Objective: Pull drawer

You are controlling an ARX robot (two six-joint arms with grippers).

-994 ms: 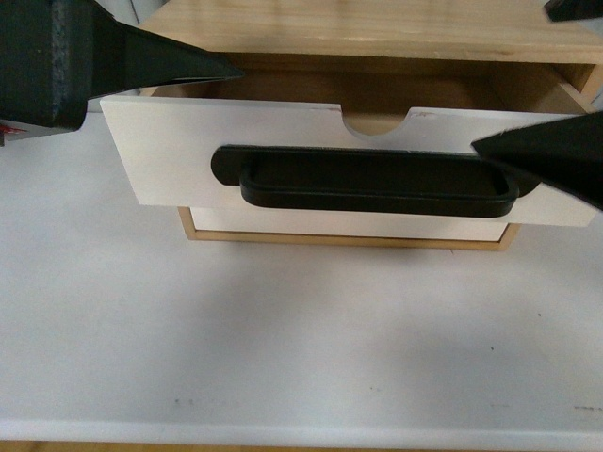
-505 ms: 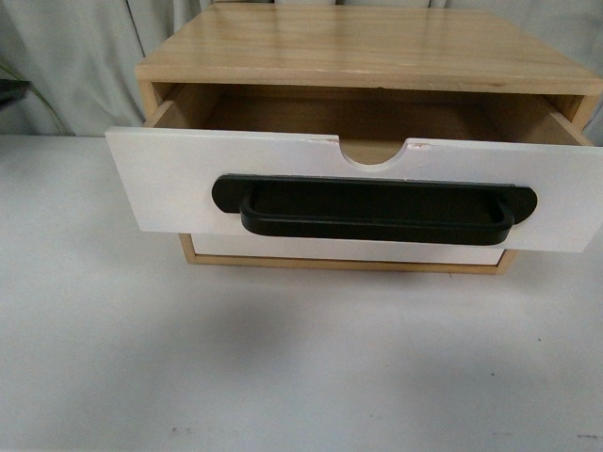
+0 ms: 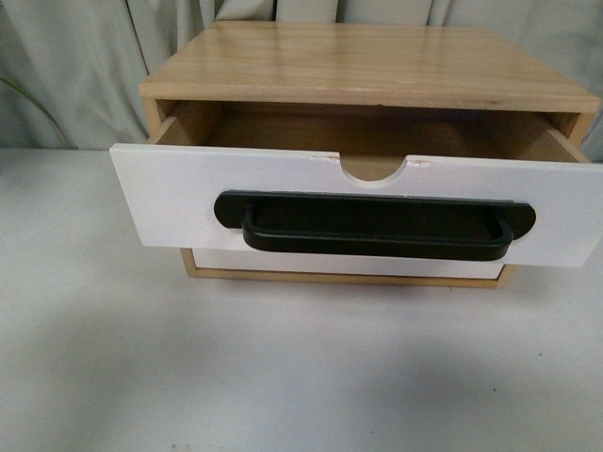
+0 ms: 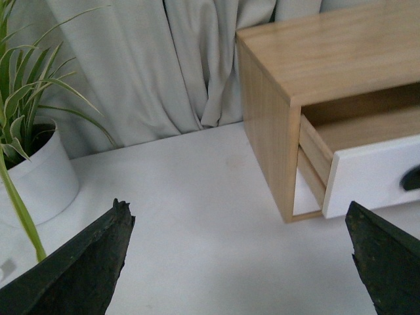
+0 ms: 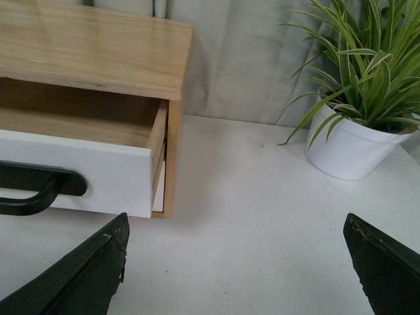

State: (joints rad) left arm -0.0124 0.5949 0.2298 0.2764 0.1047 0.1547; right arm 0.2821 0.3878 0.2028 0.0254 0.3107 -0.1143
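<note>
The drawer (image 3: 283,193) juts partly out of its wooden cabinet (image 3: 367,56) on the tabletop (image 3: 283,377). It looks light and rigid; the black bar handle (image 3: 377,226) is the hold. Both the left end effector (image 4: 243,262) and the right end effector (image 5: 236,269) are spread wide and empty.

Soft, even light fills all three views, with no hard glare. In the front view the drawer (image 3: 188,188) casts a broad, diffuse shadow onto the white table (image 3: 283,377) beneath and in front of it, and the cabinet top (image 3: 367,61) shows a faint sheen. That view is slightly soft and grainy. In the wrist views the dark fingertips (image 4: 79,269) of the left gripper (image 4: 243,262) and those of the right gripper (image 5: 236,269) look crisp, and the plant (image 5: 361,72) beyond them is no sharper.
</note>
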